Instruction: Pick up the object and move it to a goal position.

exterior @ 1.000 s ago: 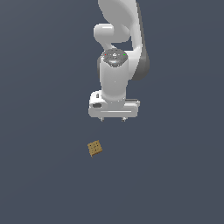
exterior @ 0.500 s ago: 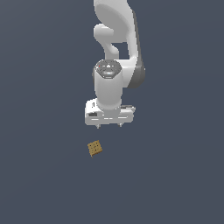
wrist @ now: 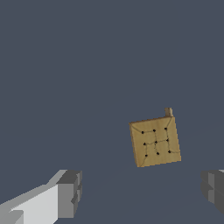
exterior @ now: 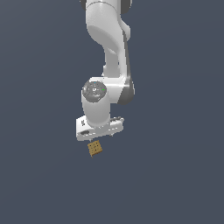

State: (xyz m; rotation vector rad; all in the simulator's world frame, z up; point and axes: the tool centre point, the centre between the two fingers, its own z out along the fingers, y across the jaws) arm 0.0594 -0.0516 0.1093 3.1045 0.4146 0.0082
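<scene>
The gripper [exterior: 99,136] has swung toward the exterior view's left and dropped since a second ago, so it now hangs just above the cube [exterior: 95,148] instead of well off to its side; the approach looks nearly finished, the grasp not begun. In the wrist view its fingers [wrist: 70,193] stand spread, holding nothing, with the cube [wrist: 155,141] on the grey floor [wrist: 65,65] beyond them, nearer the right-hand finger.
</scene>
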